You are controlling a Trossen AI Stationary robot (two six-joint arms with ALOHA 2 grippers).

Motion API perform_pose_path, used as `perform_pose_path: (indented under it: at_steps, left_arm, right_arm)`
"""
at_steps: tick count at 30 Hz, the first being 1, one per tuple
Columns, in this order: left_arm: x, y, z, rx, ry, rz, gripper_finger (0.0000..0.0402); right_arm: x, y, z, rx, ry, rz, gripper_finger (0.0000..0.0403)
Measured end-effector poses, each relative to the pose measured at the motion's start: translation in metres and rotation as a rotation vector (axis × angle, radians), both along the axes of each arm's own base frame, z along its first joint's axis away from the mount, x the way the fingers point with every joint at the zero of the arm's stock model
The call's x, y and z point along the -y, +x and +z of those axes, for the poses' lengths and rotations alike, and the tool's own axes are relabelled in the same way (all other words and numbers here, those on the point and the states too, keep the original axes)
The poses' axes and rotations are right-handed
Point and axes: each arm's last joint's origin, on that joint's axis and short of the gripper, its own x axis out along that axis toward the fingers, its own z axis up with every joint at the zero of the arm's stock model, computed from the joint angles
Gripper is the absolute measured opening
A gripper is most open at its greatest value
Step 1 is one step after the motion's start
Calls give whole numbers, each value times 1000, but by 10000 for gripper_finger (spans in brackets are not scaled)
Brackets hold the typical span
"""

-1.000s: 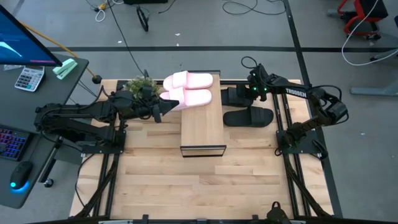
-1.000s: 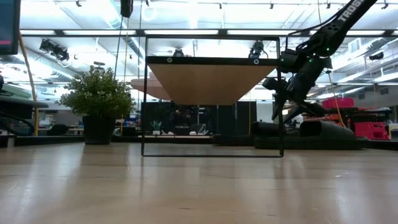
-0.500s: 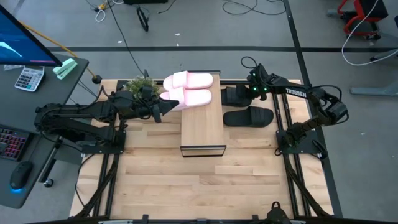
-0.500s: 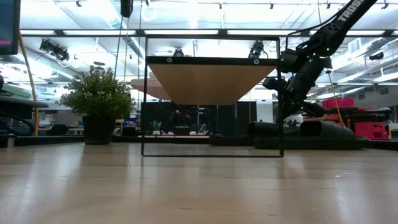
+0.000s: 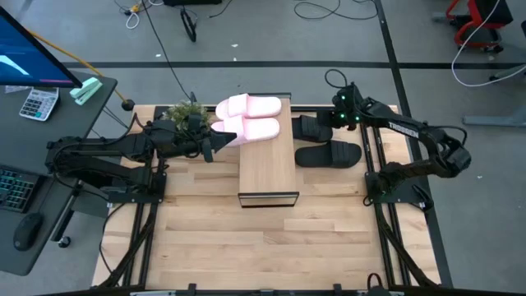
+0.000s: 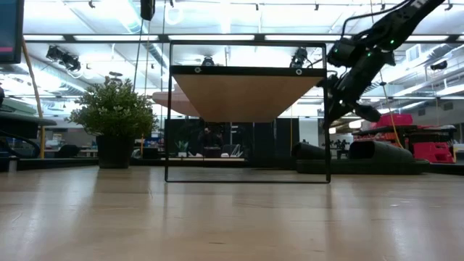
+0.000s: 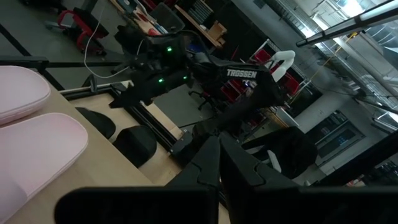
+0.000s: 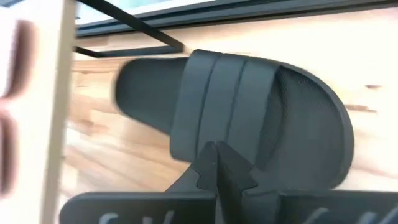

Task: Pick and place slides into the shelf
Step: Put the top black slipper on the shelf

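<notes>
From above, two pale pink foam slides (image 5: pixel 249 117) lay on the far end of the narrow wood-plank shelf (image 5: pixel 267 160). Two matte black foam slides (image 5: pixel 327 154) sat on the slatted desk (image 5: pixel 263 238) just right of it. The left hand (image 5: pixel 215 141), fingers together, hung near the pink pair.

At desk level, the right hand (image 6: pixel 332 109) hung above the black pair, beside the shelf's frame.

Its wrist view showed its fingers (image 8: pixel 219 163) pinched together, empty, over a strap; light, soft foam probably lifts best there.
</notes>
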Motion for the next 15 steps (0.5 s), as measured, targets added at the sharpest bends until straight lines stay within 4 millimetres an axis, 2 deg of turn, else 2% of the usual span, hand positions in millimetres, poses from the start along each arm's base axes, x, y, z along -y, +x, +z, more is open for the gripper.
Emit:
perform_pose_path:
  at_steps: [4, 9, 12, 15]
  left_arm:
    - [0, 0, 0, 0, 1, 0, 14]
    - [0, 0, 0, 0, 1, 0, 25]
    - [0, 0, 0, -2, 7, 0, 29]
    - [0, 0, 0, -2, 9, 0, 32]
  right_arm:
    - [-13, -6, 14, 35, 18, -10, 8]
    - [-40, -7, 23, 20, 88, 35, 35]
    - [-53, -1, 23, -16, 99, 49, 67]
    - [-59, 11, 23, -21, 55, 71, 115]
